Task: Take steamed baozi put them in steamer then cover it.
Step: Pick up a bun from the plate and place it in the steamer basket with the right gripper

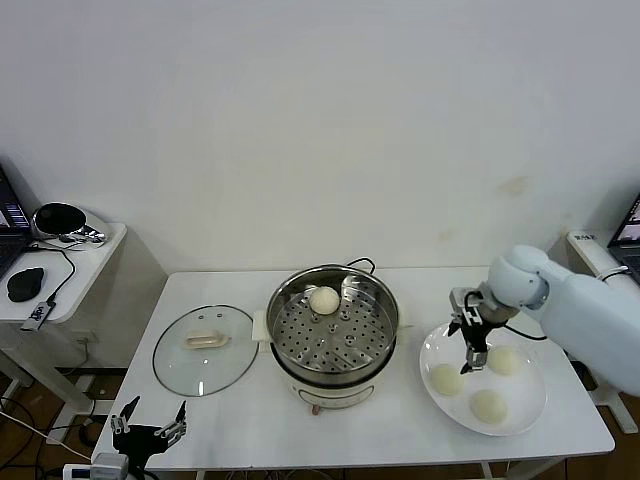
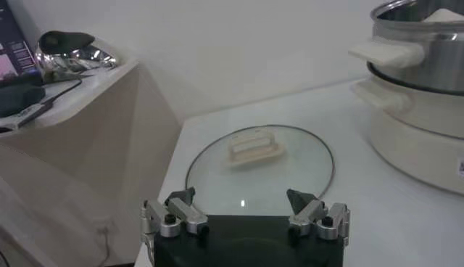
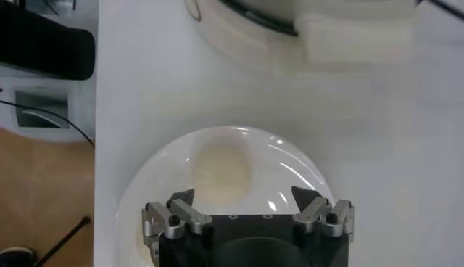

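right arm (image 1: 585, 312): smooth pale blue-white shell, rounded joint; right gripper (image 1: 474, 355): black body, silver finger mounts, dark screws | left gripper (image 1: 149, 428): same black-and-silver build

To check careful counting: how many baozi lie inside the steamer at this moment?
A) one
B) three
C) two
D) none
A: the head view shows a single baozi on the perforated tray of the steamer, while three others are on the white plate under the right gripper, whose jaws are open.

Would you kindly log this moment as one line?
right gripper: open above plate | baozi: one in steamer | cover: off | left gripper: parked
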`<state>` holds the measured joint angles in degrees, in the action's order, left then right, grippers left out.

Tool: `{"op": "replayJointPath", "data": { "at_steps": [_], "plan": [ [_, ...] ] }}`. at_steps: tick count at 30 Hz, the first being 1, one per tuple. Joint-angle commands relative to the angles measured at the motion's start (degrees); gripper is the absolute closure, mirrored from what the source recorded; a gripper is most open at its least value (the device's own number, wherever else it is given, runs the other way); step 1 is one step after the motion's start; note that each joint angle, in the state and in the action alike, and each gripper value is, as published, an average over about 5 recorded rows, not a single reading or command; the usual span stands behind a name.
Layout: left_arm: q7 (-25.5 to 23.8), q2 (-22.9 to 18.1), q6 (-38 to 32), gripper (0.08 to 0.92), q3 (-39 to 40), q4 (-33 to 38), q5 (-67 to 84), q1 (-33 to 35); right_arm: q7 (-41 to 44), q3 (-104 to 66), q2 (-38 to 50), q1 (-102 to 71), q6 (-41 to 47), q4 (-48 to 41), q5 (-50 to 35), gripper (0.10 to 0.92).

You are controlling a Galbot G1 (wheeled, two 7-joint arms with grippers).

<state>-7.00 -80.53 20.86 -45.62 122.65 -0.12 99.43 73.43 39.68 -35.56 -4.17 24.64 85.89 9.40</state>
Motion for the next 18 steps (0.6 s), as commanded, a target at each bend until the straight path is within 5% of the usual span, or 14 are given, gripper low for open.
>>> {"op": "replayJointPath", "data": {
  "at_steps": [1,18],
  "plan": [
    [-0.03,-0.11,0.01,0.177,0.03,-0.29,-0.05,0.11,-1.3,-1.94,-1.34,-5.63,-0.86,-1.39,3.88,0.203],
    [0.21,-0.4,-0.1,0.177,0.65,-0.37,-0.61,0.75,-2.49,-2.92,-4.33,-7.97,-2.38,-4.21,6.15,0.203]
  ]
}}
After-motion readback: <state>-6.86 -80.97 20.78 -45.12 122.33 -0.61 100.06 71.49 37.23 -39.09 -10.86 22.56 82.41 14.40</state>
